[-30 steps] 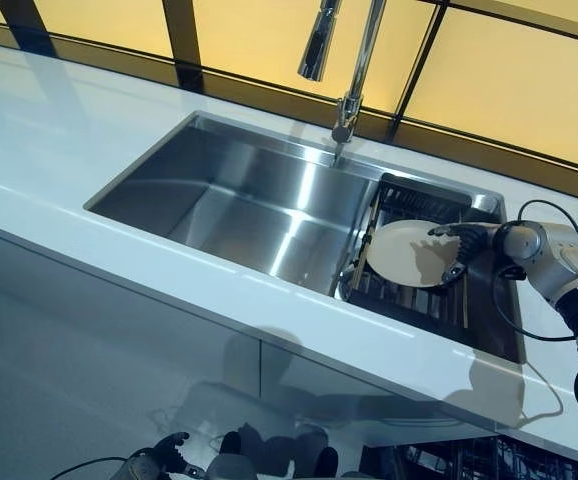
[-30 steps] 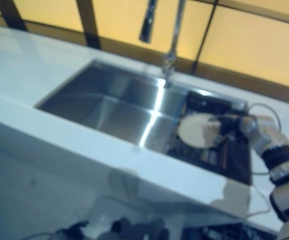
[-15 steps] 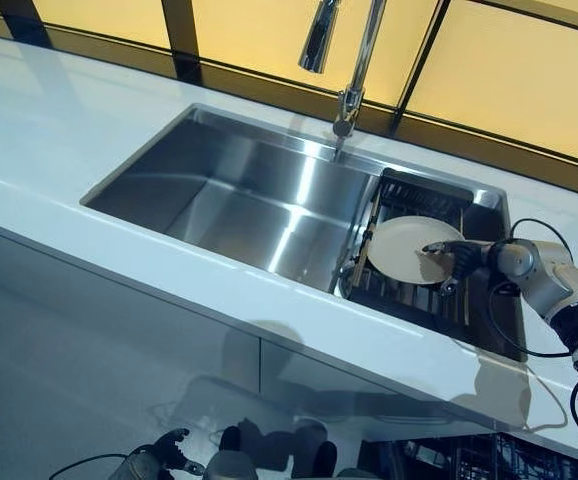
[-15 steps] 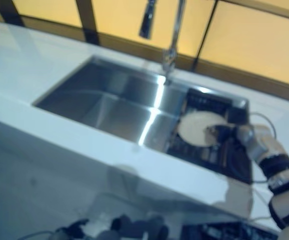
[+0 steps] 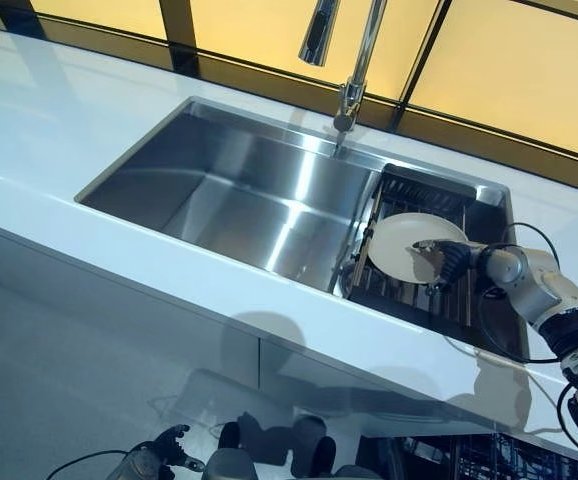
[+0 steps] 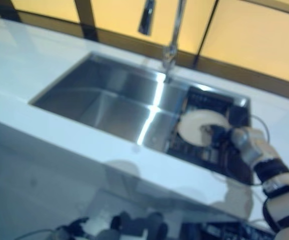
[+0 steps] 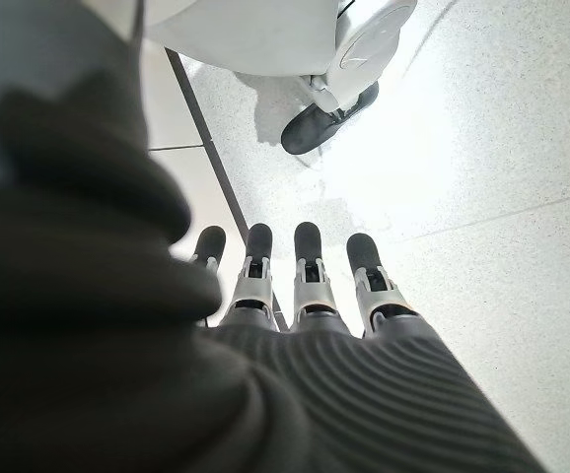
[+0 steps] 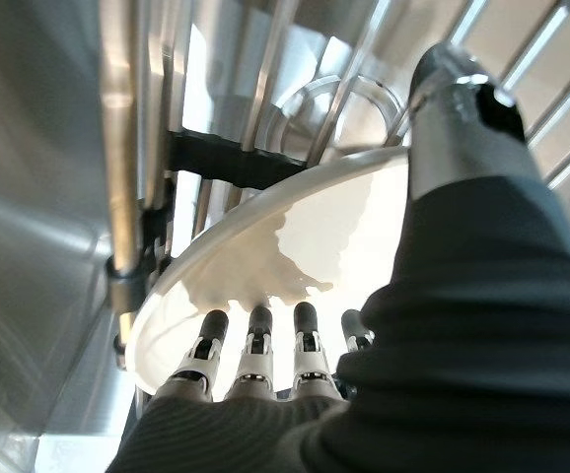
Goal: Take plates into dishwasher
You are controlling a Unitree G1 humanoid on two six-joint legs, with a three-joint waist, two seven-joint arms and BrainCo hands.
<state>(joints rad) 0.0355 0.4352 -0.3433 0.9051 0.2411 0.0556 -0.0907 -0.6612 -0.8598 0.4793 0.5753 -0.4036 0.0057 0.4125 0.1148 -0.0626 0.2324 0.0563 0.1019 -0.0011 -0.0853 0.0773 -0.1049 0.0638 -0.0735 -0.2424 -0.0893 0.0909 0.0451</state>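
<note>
1. As the right robot hand (image 5: 447, 262) has edged further across the plate (image 5: 399, 247), its straight fingers (image 8: 255, 347) hover over it, thumb past the rim, unclenched.
2. Plate stands in the sink rack (image 5: 409, 290), at 3 o'clock; grasp likely next.
3. Left robot hand (image 7: 295, 286) hangs relaxed, empty, low.

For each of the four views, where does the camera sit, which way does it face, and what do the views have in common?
Left eye view: on the head, looking down at the sink, with the right hand at the plate in the rack.
Right eye view: beside it, same scene, slightly offset.
Left wrist view: on the left wrist, facing the floor past the straight fingers of the left hand.
Right wrist view: on the right wrist, facing the plate from very close.
Shared: the plate and rack appear in both eye views and the right wrist view.
</note>
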